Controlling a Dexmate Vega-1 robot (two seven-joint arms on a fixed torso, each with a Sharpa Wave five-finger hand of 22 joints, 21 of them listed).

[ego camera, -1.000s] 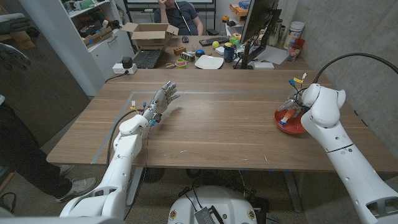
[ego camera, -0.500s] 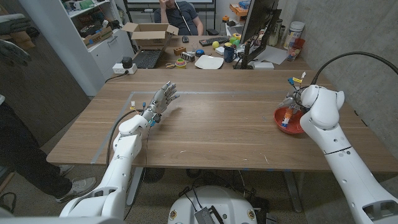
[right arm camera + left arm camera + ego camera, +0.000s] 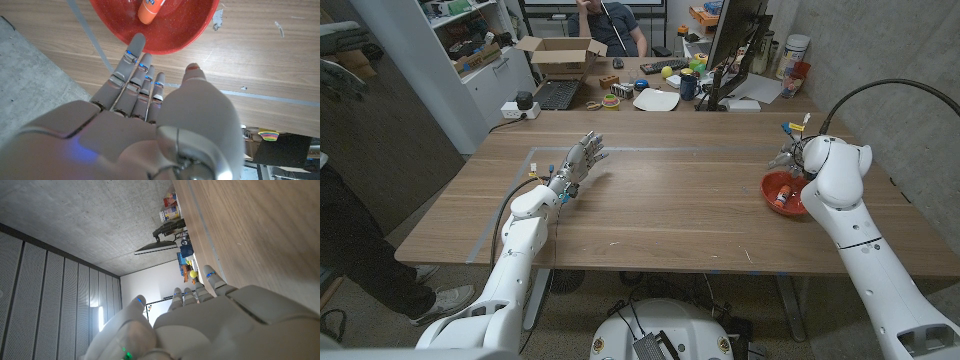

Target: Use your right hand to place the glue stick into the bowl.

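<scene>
The red bowl (image 3: pixel 768 186) stands near the table's right edge. An orange-and-white glue stick (image 3: pixel 780 198) lies inside it. My right hand (image 3: pixel 788 156) hovers just past the bowl's far rim, largely hidden by its own wrist. In the right wrist view its fingers (image 3: pixel 135 75) reach straight toward the bowl (image 3: pixel 190 27) with nothing in them, fingertips just short of the rim. There the glue stick (image 3: pixel 150 10) lies free in the bowl. My left hand (image 3: pixel 582 158) is held over the table's left half, fingers spread and holding nothing; its palm side is seen from the left wrist.
A pale tape line (image 3: pixel 650 150) runs along the table's far part. Behind stands a cluttered desk with a monitor (image 3: pixel 735 45), white plate (image 3: pixel 656 99), laptop (image 3: pixel 558 94) and cardboard box (image 3: pixel 560 55). A person sits there; another stands at the left edge. A concrete wall (image 3: pixel 880 60) is on the right.
My right hand has let go of the glue stick, which now lies in the bowl, and has drawn back toward the bowl's far side. The left arm has not moved.
</scene>
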